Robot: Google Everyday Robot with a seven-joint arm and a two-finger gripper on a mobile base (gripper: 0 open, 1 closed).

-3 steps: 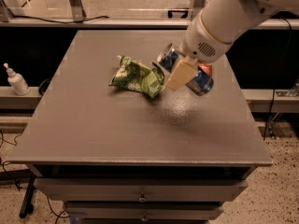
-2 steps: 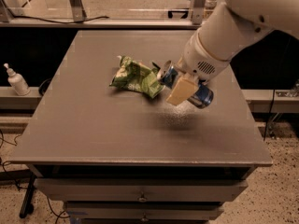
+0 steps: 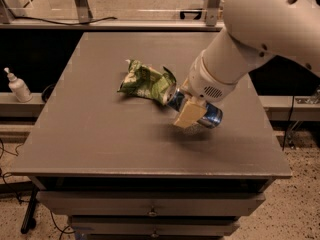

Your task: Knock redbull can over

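Note:
The redbull can point(image 3: 213, 116), blue and silver, is held in my gripper above the grey table point(image 3: 100, 139), right of centre. Its silver top points left toward a crumpled green chip bag point(image 3: 145, 82) and almost touches it. My gripper point(image 3: 189, 115) reaches down from the upper right on the big white arm point(image 3: 250, 39). Its cream-coloured tip is right in front of the can's middle and hides part of it.
A white pump bottle point(image 3: 17, 85) stands on a ledge left of the table. The table's front edge point(image 3: 150, 173) is well below the can, and its right edge is some way off to the right. Drawers sit under the tabletop.
The arm has swung toward the table's front, and the can has shifted with it, down and a little forward. The chip bag has stayed where it was.

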